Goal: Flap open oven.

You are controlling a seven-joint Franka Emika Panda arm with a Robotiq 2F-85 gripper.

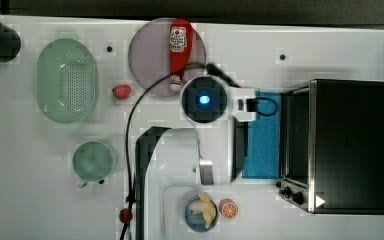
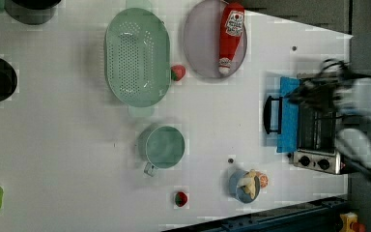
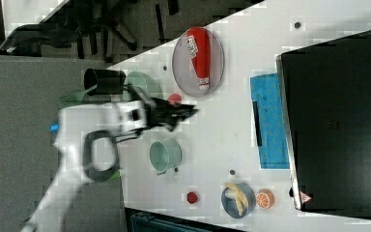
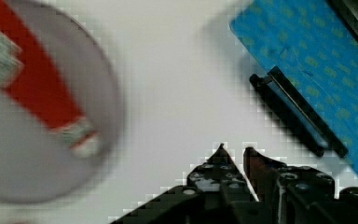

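The oven (image 1: 350, 145) stands at the top view's right, with a black top and small knobs (image 1: 292, 192). Its blue glass door (image 1: 265, 135) lies flapped down flat on the white table, the dark handle (image 1: 239, 147) at its outer edge. In the wrist view the door (image 4: 317, 60) and handle (image 4: 298, 112) lie just past my gripper (image 4: 235, 149). The black fingertips stand a narrow slit apart, nothing between them, above bare table. In the right view the gripper (image 3: 191, 112) hovers well away from the handle (image 3: 257, 123).
A ketchup bottle (image 1: 180, 45) lies on a grey plate (image 1: 147, 60) close to my wrist. A green colander (image 1: 67, 80), strawberry (image 1: 122, 91), green cup (image 1: 93, 161), blue bowl with banana (image 1: 201, 212) and orange half (image 1: 228, 208) also sit on the table.
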